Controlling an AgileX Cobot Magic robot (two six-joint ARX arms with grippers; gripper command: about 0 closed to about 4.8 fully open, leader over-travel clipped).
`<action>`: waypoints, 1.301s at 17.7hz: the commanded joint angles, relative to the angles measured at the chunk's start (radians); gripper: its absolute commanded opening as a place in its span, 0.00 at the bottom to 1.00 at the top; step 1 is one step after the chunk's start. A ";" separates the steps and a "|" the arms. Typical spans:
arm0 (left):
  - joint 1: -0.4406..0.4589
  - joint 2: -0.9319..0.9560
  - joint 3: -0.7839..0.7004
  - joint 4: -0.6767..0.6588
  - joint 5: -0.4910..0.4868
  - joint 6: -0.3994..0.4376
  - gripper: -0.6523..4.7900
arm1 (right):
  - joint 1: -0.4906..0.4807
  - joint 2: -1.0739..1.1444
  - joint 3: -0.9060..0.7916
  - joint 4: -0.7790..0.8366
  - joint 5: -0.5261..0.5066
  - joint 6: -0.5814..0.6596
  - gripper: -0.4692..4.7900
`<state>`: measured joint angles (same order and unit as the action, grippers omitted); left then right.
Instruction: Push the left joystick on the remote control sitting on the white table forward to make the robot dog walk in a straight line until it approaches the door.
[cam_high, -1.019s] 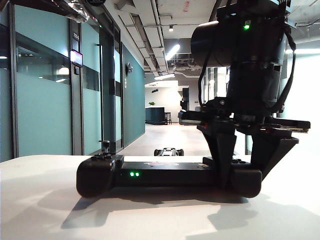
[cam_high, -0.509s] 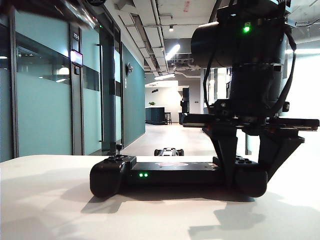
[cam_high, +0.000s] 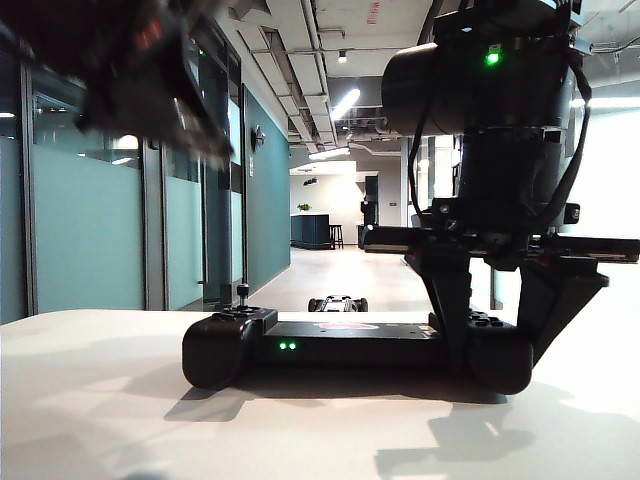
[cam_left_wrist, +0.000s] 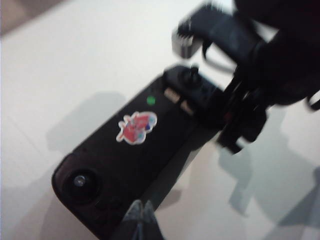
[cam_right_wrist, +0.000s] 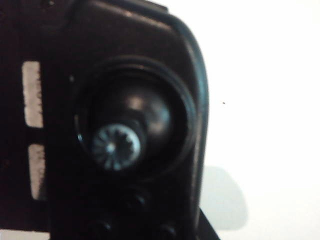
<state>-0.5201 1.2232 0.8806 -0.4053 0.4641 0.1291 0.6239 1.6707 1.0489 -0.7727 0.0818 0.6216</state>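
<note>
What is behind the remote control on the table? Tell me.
The robot dog, on the corridor floor beyond the white table; its legs are hidden by the table's far edge. The right tool clamps the remote control's right end; the left tool hovers above its left end.

On the white table (cam_high: 90, 400) lies one remote control (cam_high: 340, 348) with two joysticks and two green lights. Beyond the table stands one robot dog (cam_high: 337, 303). Two grippers hang over the table: the left gripper (cam_left_wrist: 142, 212) and the right gripper (cam_high: 500, 330).

- White table (cam_high: 90, 400): broad, plain, matte top.
- Remote control (cam_high: 340, 350): black, lying flat on the table, two green lights on its near edge, red sticker on top.
- Corridor floor (cam_high: 380, 275): robot dog (cam_high: 337, 304) on it, beyond the table.
</note>
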 joint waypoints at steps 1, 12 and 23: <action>-0.001 0.068 0.000 0.047 0.012 0.053 0.11 | 0.000 -0.005 0.002 0.022 -0.005 0.010 0.35; 0.000 0.183 -0.117 0.252 0.083 0.080 0.11 | 0.000 -0.005 0.002 0.021 -0.006 -0.028 0.35; 0.002 0.271 -0.152 0.402 0.044 0.043 0.11 | 0.000 -0.005 0.002 0.018 -0.010 -0.019 0.34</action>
<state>-0.5186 1.4933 0.7273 -0.0242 0.5068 0.1745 0.6231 1.6707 1.0485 -0.7719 0.0818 0.5953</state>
